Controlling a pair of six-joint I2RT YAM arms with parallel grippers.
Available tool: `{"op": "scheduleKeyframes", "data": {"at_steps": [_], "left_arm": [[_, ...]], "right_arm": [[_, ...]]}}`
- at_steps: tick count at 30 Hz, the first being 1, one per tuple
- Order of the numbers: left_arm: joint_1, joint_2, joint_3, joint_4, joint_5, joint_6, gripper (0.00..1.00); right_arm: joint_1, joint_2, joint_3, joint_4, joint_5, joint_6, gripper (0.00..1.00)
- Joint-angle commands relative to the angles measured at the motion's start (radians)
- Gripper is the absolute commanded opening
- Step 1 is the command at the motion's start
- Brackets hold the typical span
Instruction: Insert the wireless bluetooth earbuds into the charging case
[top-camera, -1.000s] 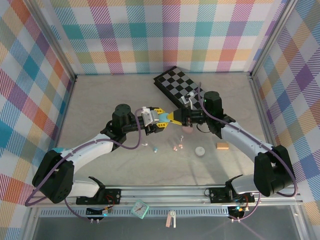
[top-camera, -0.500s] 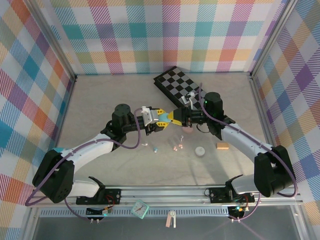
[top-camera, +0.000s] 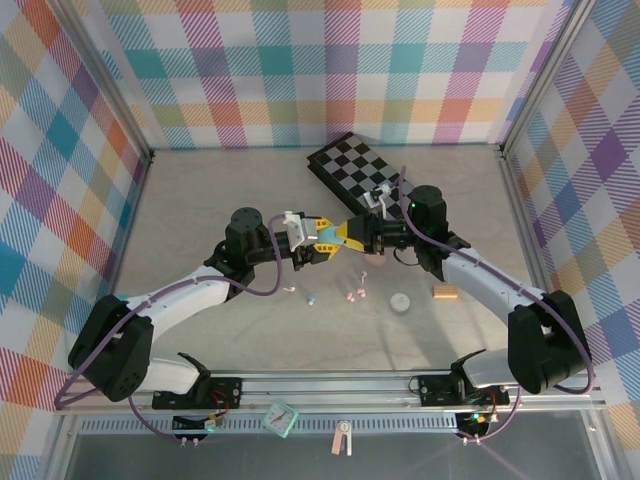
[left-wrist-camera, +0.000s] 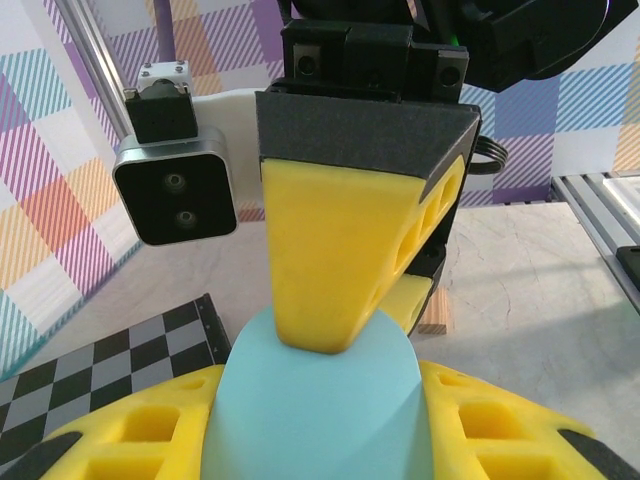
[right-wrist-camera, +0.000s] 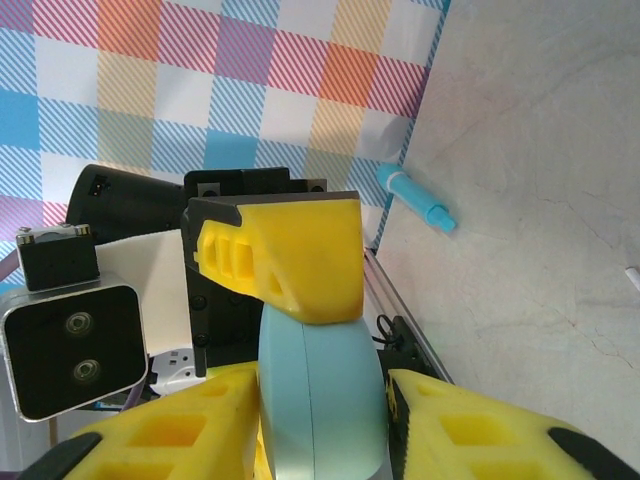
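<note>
Your left fingers (left-wrist-camera: 130, 440) are clenched on the pale blue-green charging case (left-wrist-camera: 315, 410). In the left wrist view a yellow pad lies against each flank of it, and one of the right fingers (left-wrist-camera: 340, 250) rests on its top. In the right wrist view your right fingers (right-wrist-camera: 470, 430) stand close on either side of the same case (right-wrist-camera: 318, 400), with one of the left fingers (right-wrist-camera: 300, 265) lying across its upper end; I cannot tell whether the right pair is pressing on it or has released it. From above, the two pairs meet tip to tip over the middle of the table (top-camera: 200, 200), with the case between them. The earbuds lie on the table nearer you, apart from the case: a pale blue one (top-camera: 311, 298), two pink ones (top-camera: 351, 297) just right of it, and a tiny white one (top-camera: 291, 290) to its left. A white round piece (top-camera: 400, 302) and an orange block (top-camera: 445, 292) lie further right, and a checkered board (top-camera: 355, 170) sits at the back.
</note>
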Motion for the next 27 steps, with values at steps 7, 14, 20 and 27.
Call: {"op": "scheduleKeyframes", "data": {"at_steps": [7,14,20,27], "left_arm": [[0.002,0.000,0.017,0.064,0.031,-0.013,0.65],[0.076,0.039,-0.055,0.398,0.057,-0.284,1.00],[0.082,0.073,-0.075,0.544,0.095,-0.355,0.95],[0.059,0.113,-0.050,0.532,0.122,-0.332,0.90]], "right_arm": [[-0.003,-0.047,-0.017,0.010,0.020,-0.001,0.20],[-0.048,-0.074,-0.058,0.119,0.018,0.120,0.18],[-0.063,-0.043,-0.117,0.400,0.014,0.349,0.17],[-0.062,-0.030,-0.121,0.499,0.032,0.444,0.16]]}}
